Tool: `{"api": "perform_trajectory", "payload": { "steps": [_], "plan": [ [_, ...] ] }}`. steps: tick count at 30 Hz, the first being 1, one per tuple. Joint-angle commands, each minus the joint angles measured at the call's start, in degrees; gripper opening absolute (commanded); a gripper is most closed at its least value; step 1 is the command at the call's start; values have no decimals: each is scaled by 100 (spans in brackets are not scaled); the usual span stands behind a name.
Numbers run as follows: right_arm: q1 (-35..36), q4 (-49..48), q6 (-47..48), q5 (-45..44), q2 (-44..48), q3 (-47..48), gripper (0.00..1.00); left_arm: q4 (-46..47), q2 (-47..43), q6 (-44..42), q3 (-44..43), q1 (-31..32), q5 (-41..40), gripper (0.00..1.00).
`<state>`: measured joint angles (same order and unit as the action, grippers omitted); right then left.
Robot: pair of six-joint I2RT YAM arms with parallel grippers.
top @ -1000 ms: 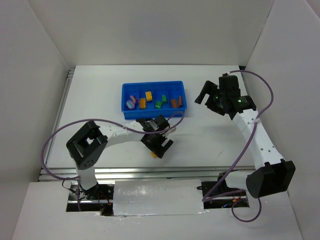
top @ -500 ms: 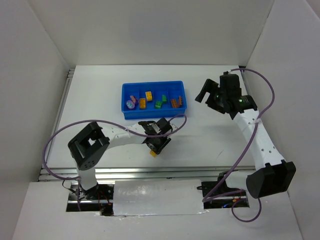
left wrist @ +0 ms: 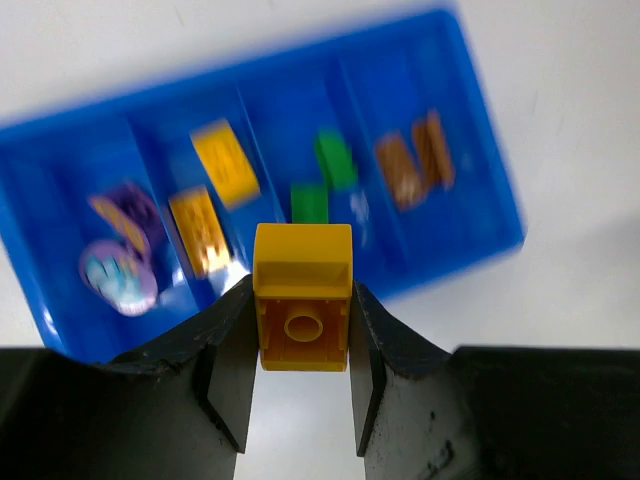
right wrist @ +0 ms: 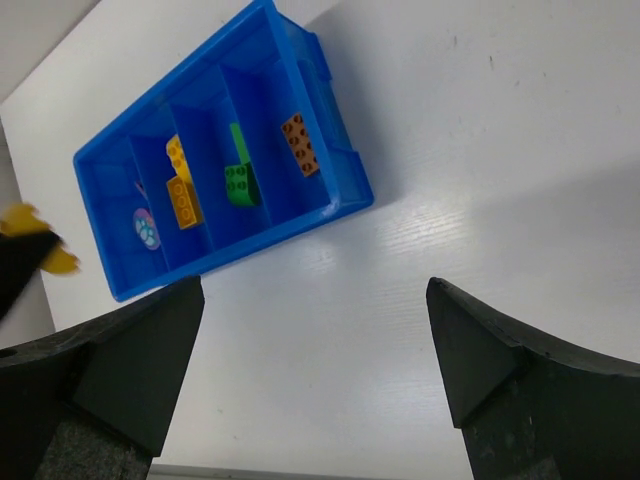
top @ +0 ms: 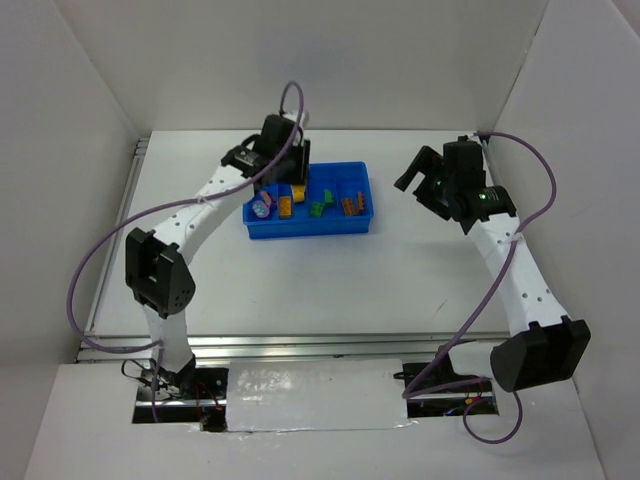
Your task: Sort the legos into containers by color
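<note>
left pincer (left wrist: 302,310) clamped on a yellow lego (left wrist: 303,262), raised above the 11 o'clock edge of the blue tray (top: 305,229) on the white tabletop (top: 400,285). tray, 9 to 3 o'clock: purple legos (top: 262,207), yellow legos (top: 291,198), green legos (top: 320,204), brown legos (top: 350,205). right pincer (right wrist: 312,300) spread wide, off the tray's 3 o'clock side.

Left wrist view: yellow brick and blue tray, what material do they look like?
The yellow brick looks like hard moulded plastic, smooth and slightly glossy: crisp edges and a moulded round tube on its underside. The blue tray is probably moulded plastic too: uniform colour and thin integral dividers. It is blurred in this view, so its finish is uncertain.
</note>
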<state>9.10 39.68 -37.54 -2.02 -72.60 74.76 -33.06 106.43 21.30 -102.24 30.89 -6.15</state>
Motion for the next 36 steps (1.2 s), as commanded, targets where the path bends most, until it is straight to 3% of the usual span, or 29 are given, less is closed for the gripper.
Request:
{"api": "perform_trajectory", "payload": {
  "steps": [1, 6, 16, 19, 24, 26, 27, 29, 30, 31, 36],
  "plan": [
    [-23, -329, -157, 158, -237, 258, 100, -350, 720, 566, -893, -197, -386, 0],
    [-23, -251, -78, 123, -597, 530, 100, 378, 1327, 990, -982, -593, 210, 0],
    [-23, -215, 27, 176, -1054, 750, 100, 318, 1600, 1034, -798, -743, 132, 0],
    [-23, -206, 45, 325, -1186, 821, 100, 344, 1504, 1017, -561, -734, 106, 10],
    [-23, -162, 19, 466, -1397, 935, 100, 511, 1327, 1069, -113, -743, 141, 38],
    [-23, -162, 10, 510, -1432, 944, 100, 406, 1380, 1052, -147, -743, 141, 44],
    [-23, -162, 10, 536, -1441, 961, 100, 371, 1389, 1026, -174, -734, 141, 57],
    [-23, -154, 10, 554, -1459, 970, 100, 405, 1293, 1017, -183, -743, 158, 70],
    [-23, -162, 18, 562, -1459, 970, 100, 458, 1153, 990, -191, -743, 202, 88],
    [-23, -162, 19, 563, -1459, 979, 100, 502, 1082, 955, -270, -743, 237, 98],
    [-23, -162, 36, 589, -1468, 1032, 100, 458, 766, 929, -788, -743, 317, 100]
  ]
}}
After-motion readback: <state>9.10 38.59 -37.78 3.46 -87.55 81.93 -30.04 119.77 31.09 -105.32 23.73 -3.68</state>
